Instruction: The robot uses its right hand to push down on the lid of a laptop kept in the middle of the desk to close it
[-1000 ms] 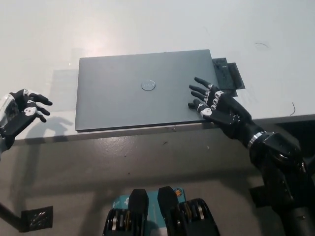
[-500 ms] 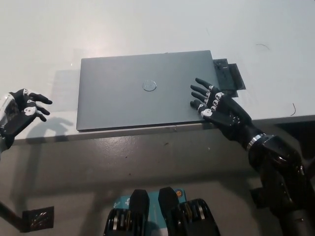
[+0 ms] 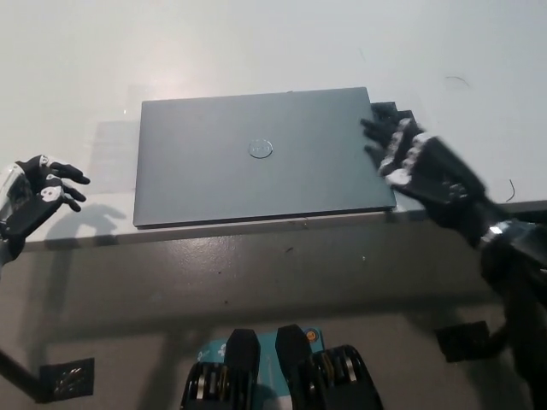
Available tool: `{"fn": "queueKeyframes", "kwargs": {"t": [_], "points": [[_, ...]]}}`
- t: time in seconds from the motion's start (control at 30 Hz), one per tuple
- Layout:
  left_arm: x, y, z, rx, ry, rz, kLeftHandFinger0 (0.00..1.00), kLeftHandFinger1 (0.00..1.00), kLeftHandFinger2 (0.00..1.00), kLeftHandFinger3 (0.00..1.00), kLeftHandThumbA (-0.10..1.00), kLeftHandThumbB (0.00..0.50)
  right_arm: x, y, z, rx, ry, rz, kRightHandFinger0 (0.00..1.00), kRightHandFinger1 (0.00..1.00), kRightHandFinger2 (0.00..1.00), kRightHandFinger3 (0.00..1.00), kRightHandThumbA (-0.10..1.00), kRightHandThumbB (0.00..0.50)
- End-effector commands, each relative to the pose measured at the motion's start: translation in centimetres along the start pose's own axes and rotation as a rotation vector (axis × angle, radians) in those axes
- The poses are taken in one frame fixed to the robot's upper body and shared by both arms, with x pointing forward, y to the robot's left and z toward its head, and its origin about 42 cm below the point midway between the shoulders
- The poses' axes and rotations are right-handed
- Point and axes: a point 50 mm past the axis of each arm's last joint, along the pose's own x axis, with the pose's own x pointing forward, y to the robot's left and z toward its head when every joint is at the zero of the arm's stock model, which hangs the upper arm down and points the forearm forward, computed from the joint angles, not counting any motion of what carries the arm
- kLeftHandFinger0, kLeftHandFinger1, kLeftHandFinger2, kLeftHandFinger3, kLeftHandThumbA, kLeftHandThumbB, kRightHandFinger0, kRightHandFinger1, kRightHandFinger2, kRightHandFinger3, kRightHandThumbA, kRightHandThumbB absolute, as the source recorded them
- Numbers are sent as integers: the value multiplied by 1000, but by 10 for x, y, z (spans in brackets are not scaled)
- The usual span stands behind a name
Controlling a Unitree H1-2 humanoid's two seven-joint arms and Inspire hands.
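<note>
Now your right robot hand [image 3: 419, 162] has come off the laptop [image 3: 261, 155]: half a second ago its fingers were spread on the lid's 4 o'clock corner, and here it hangs just past the lid's 3 o'clock edge, blurred by motion, over the small dark object [image 3: 400, 115] that lay beside the laptop. Its fingers look apart and it holds nothing — read it as open, though the blur softens the detail.

The laptop itself has not shifted. It lies flat and shut in the middle of the white bench [image 3: 256, 51], its round logo [image 3: 261, 149] facing up and its near edge close along the bench's 6 o'clock edge. No gap shows between lid and base from this steep angle, so you can judge the closing push done; the lift-off fits a retreat rather than another press.

Your left robot hand [image 3: 34, 201] rests at 9 o'clock, well apart from the laptop, fingers loosely curled around nothing.

If you continue the withdrawal, mind that dark object under the right robot hand — a low sweep could knock it.
</note>
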Motion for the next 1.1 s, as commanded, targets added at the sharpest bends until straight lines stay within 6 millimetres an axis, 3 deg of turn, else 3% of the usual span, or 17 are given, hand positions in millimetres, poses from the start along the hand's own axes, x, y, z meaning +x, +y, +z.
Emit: {"fn": "queueKeyframes", "kwargs": {"t": [0.0, 0.13, 0.23, 0.3, 0.37, 0.4, 0.53, 0.7, 0.8, 1.07], "points": [[3, 11, 20, 26, -73, -3, 420, 407, 467, 539, -100, 117, -31, -12, 27, 39, -50, 39, 1000, 1000, 965, 1000, 395, 280], [2, 11, 23, 54, -44, 10, 457, 448, 534, 573, -100, 103, -65, -30, 25, 24, -45, -39, 1000, 1000, 961, 1000, 390, 286], [2, 10, 24, 50, -47, 14, 422, 421, 498, 568, -100, 102, -102, -55, 14, 39, -60, -123, 1000, 1000, 969, 1000, 377, 248], [1, 9, 26, 65, -47, 16, 429, 425, 494, 564, -100, 102, -117, -66, 13, 27, -58, -176, 1000, 1000, 962, 1000, 405, 280], [0, 9, 25, 59, -43, 16, 438, 435, 503, 567, -100, 104, -123, -70, 14, 24, -67, -201, 1000, 1000, 957, 1000, 393, 269], [0, 10, 24, 48, -45, 18, 430, 430, 501, 561, -100, 112, -129, -74, 15, 42, -73, -220, 1000, 1000, 944, 1000, 382, 297], [-2, 11, 20, 56, -48, 19, 441, 442, 518, 570, -100, 109, -155, -90, 27, -65, -87, -309, 1000, 1000, 926, 1000, 400, 275], [-3, 10, 21, 46, -48, 17, 419, 428, 508, 571, -100, 105, -158, -97, 26, -74, -89, -342, 1000, 1000, 920, 1000, 384, 294], [-3, 11, 20, 40, -41, 18, 437, 443, 521, 574, -100, 115, -158, -96, 23, -80, -81, -351, 1000, 1000, 922, 1000, 353, 255], [-4, 9, 17, 18, -36, 18, 463, 441, 511, 554, -100, 113, -159, -96, 20, -100, -66, -360, 1000, 1000, 924, 1000, 384, 266]]}}
